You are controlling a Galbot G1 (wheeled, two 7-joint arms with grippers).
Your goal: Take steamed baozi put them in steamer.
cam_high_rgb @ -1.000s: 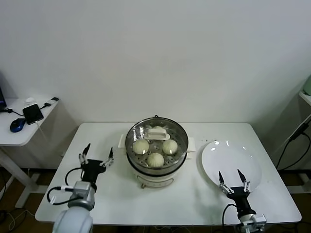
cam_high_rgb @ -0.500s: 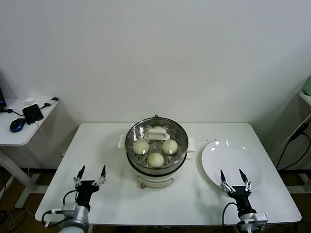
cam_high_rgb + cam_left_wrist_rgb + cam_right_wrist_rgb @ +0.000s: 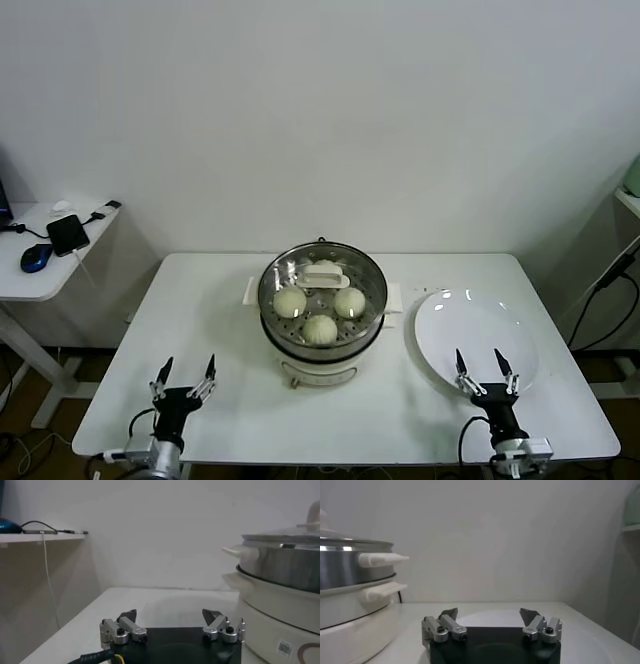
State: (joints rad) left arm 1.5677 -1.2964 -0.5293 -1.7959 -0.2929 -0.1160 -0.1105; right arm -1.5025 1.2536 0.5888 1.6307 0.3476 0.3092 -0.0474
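The steamer [image 3: 322, 345] stands mid-table under its glass lid [image 3: 322, 272], with three baozi visible through the glass: one on the left [image 3: 290, 301], one on the right [image 3: 350, 300], one nearest me [image 3: 320, 328]. My left gripper [image 3: 184, 370] hangs open and empty over the table's front left, well clear of the steamer [image 3: 280, 580]. My right gripper [image 3: 484, 365] is open and empty at the near rim of the white plate [image 3: 475, 325]. From the wrists, the left gripper [image 3: 170, 615] and right gripper [image 3: 489, 613] each show spread jaws with nothing between.
The white plate [image 3: 490, 617] at the right is bare. The steamer's white handle [image 3: 382, 558] sticks out toward the plate. A side table [image 3: 40, 275] at the far left holds a mouse, a phone and cables. A cable hangs at the right edge.
My left gripper has drawn back toward the table's front edge and lower, away from the steamer. The right gripper has barely shifted.
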